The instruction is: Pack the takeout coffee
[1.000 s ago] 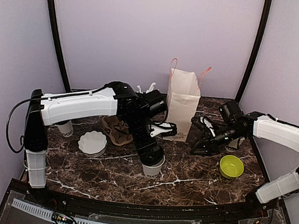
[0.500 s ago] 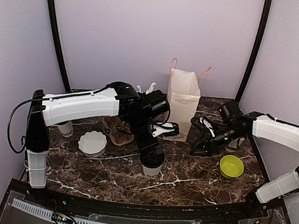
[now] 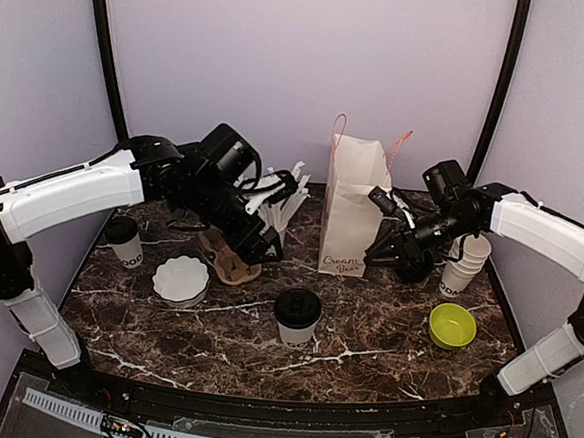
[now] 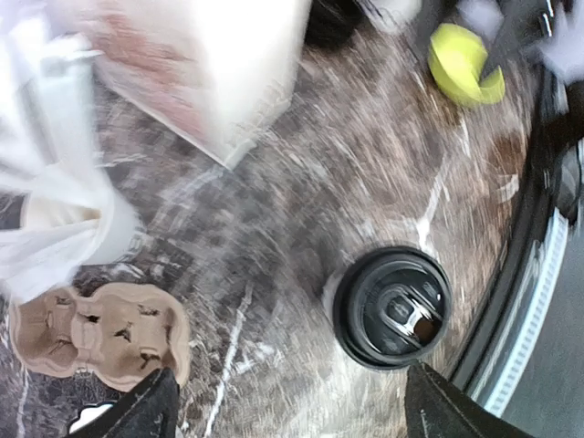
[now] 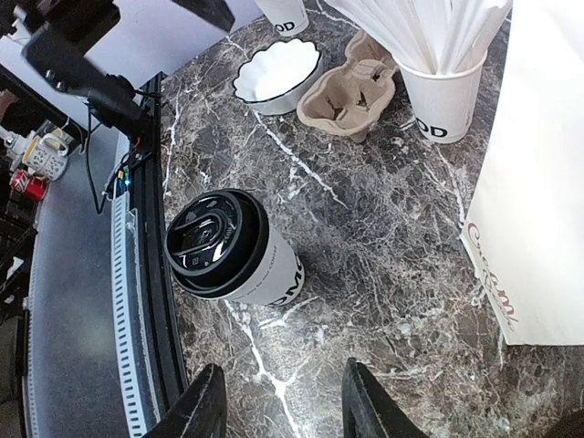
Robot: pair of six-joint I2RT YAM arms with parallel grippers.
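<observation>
Raised off the lidded cup (image 3: 297, 315), which now stands alone before the bag (image 3: 355, 208), our left gripper (image 4: 292, 409) hangs open; we should clasp the cup's wall, upright, with the open, empty right gripper (image 5: 285, 406).

Marble table (image 3: 214, 326): lidded cup (image 3: 297, 316), bag (image 3: 354, 208), bowl (image 3: 452, 325)

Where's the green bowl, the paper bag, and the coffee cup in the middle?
green bowl (image 3: 452, 326): top view, on its bare inside.
paper bag (image 3: 354, 208): top view, on its front face.
middle coffee cup (image 3: 298, 308): top view, on its black lid.
</observation>
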